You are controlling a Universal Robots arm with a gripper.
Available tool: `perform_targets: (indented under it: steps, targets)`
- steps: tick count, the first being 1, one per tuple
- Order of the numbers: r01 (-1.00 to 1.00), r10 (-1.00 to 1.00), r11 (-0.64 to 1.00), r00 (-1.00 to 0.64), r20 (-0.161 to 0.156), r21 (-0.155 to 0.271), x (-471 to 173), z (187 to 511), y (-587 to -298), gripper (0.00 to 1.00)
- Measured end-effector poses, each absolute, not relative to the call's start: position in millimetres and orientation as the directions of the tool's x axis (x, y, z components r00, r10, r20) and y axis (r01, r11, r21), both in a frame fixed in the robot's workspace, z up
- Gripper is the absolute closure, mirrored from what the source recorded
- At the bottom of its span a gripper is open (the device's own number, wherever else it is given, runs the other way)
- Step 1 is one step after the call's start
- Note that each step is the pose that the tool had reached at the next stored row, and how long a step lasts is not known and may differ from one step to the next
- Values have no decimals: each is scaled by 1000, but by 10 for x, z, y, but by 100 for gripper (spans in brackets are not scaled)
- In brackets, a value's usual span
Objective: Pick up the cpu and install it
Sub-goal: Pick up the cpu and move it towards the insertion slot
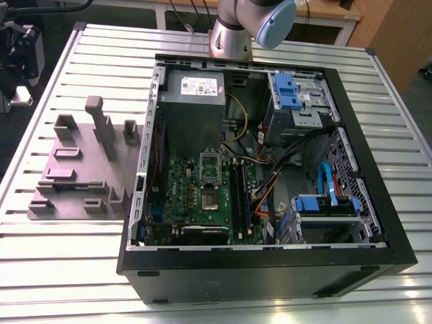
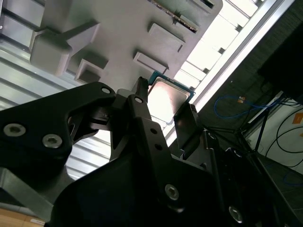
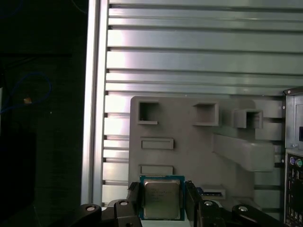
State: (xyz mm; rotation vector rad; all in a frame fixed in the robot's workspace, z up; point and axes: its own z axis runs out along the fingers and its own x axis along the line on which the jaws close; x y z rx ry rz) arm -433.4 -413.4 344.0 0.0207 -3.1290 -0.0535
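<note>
The cpu, a small flat square chip with a silvery top and a blue-green rim, sits between the two black fingers of my gripper. The gripper is shut on its opposite edges. In the second wrist view the cpu is held the same way by the gripper, high over the grey fixture tray. The tray lies well below the chip on the slatted table. In the exterior view the open socket lies on the green motherboard inside the computer case.
The grey tray with raised blocks lies at the exterior view's left of the case. A grey power supply, drive bays with blue clips and loose cables crowd the case. The arm's base stands behind the case. The table edge borders dark floor.
</note>
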Motion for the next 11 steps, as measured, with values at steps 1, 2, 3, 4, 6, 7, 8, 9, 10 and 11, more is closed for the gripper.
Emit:
perform_targets:
  steps: [1,2,3,4,6,7,8,9,10,11]
  targets:
    - [-13,-14,999,-1000,12,34,-4328,3442,-4134,53]
    - [-13,-13,999,-1000,12,34,-4320,3443,-4134,53]
    - [-13,-13,999,-1000,12,34,-4316,3444,-4134,53]
    - [-13,-13,999,-1000,12,34,-4316,3447,-4134,53]
    - [-13,-13,999,-1000,12,34,-4315,3471,-4134,53]
    - [-13,-13,999,-1000,12,34,-4314,3497,-4134,53]
    - [-13,-13,999,-1000,12,34,-4314,3527,-4134,53]
    - [-13,-13,999,-1000,12,34,-4314,3557,-4134,53]
    - [-13,-13,999,-1000,12,34,-4314,3589,-4134,53]
    - [-13,-13,999,-1000,12,34,-4314,3622,-4134,53]
